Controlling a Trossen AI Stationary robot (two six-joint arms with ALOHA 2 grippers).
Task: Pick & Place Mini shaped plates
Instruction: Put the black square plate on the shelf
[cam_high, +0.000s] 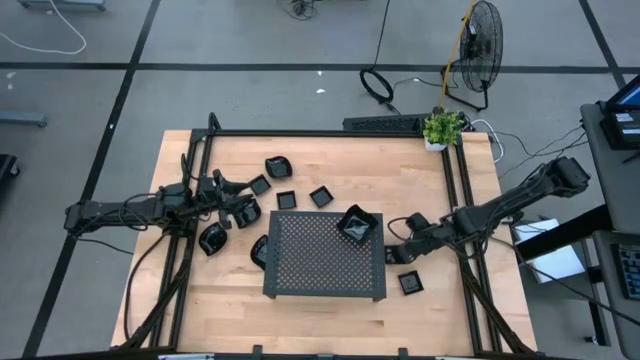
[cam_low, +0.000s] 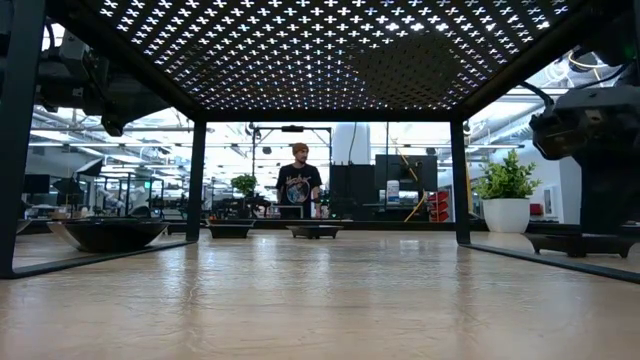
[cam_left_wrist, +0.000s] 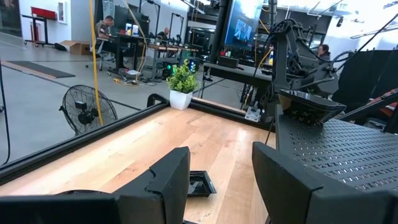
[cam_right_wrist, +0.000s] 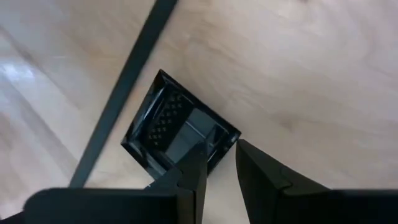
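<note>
High view: table (cam_high: 330, 320) carried tray (cam_high: 325, 255) with one plate (cam_high: 357, 224) at its corner, others scattered left, behind and right of it. Right gripper (cam_right_wrist: 219, 163) jaws straddled a square plate (cam_right_wrist: 176, 124) rim, slightly apart. Left gripper (cam_left_wrist: 219, 177) jaws open, empty.

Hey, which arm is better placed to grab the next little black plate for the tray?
Probably the right. The right gripper hangs open directly over a square plate, one finger past its rim. The left gripper is open too, but its nearest plate lies farther ahead.
</note>
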